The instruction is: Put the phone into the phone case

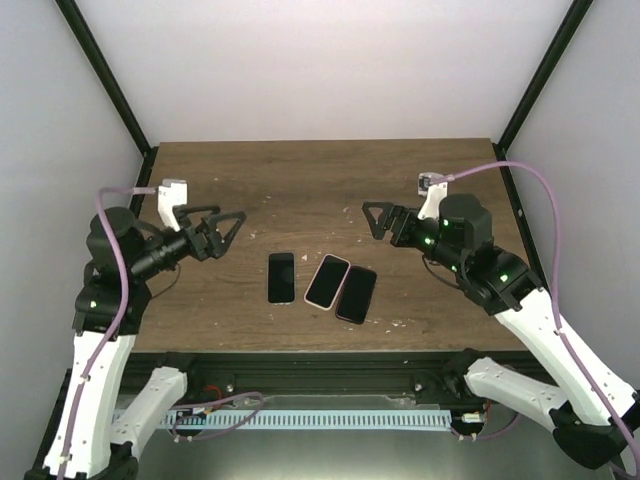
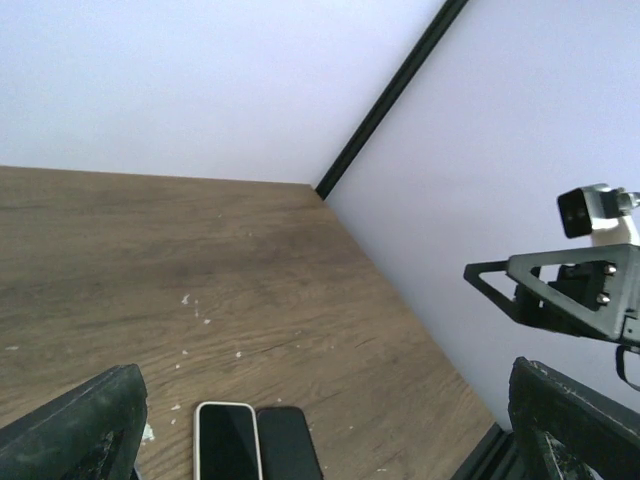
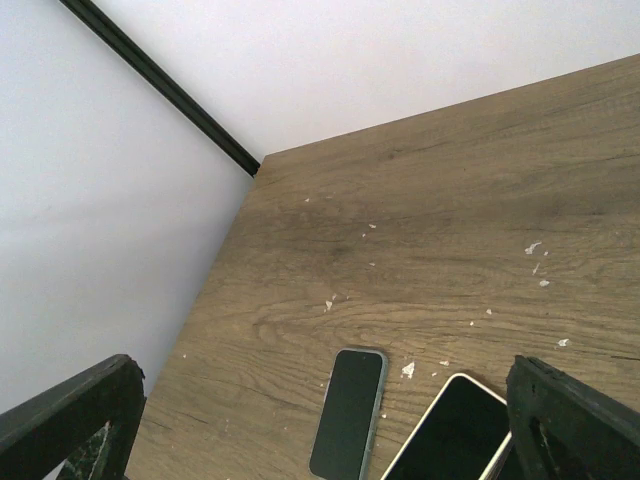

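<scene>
three flat pieces are lying in a row toward the front of the tabletop point(image 1: 300, 180). the white-rimmed phone point(image 1: 327, 281) is sitting in the middle of them, screen up and slanting a little. to its left, with a strip of bare wood between, the dark slab with a greenish rim point(image 1: 281, 277) is lying flat and square to the front edge. on its right the black slab point(image 1: 356, 294) is lying at the same slant, pressed right up against the white-rimmed phone or very nearly so. i cannot tell from here which of the two dark pieces is the case.

the left end effector point(image 1: 228, 232) is hanging in the air well to the left of the white-rimmed phone, jaws spread wide and gripping nothing. its wrist camera is catching the white-rimmed phone and the black slab side by side. the right end effector point(image 1: 368, 220) is hovering to the right of the white-rimmed phone and a little behind it. it is gaping just as wide, with nothing in it. both are pointing inward toward the row and touching none of the three pieces.
</scene>
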Tool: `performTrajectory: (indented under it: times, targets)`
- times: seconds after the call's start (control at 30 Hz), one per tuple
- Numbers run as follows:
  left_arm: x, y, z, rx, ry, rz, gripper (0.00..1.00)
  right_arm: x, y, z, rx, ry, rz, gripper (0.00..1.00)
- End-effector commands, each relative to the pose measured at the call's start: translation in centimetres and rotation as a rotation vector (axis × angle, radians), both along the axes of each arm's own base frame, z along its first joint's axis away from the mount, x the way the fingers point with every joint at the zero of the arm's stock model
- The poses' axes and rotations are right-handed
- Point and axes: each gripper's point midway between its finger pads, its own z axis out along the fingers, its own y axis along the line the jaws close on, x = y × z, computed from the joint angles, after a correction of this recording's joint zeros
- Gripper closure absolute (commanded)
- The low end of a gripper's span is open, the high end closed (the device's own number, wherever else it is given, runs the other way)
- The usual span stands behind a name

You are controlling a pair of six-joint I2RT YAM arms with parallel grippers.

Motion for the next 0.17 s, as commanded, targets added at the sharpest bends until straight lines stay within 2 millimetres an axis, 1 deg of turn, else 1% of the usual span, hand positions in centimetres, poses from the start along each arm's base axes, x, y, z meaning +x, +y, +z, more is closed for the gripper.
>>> performTrajectory:
  times: [0.0,0.13]
  targets:
    - [-0.8,-0.4,0.1,-0.036,-0.022,-0.032,0.0,-0.6,-1.3,0.6,0.013,-0.007,-0.037,0.0]
    - [-0.9,-0.5,-0.9,-0.043,0.008,-0.034,0.0,-1.0,-1.3,0.1,0.028,0.005,-0.032,0.0]
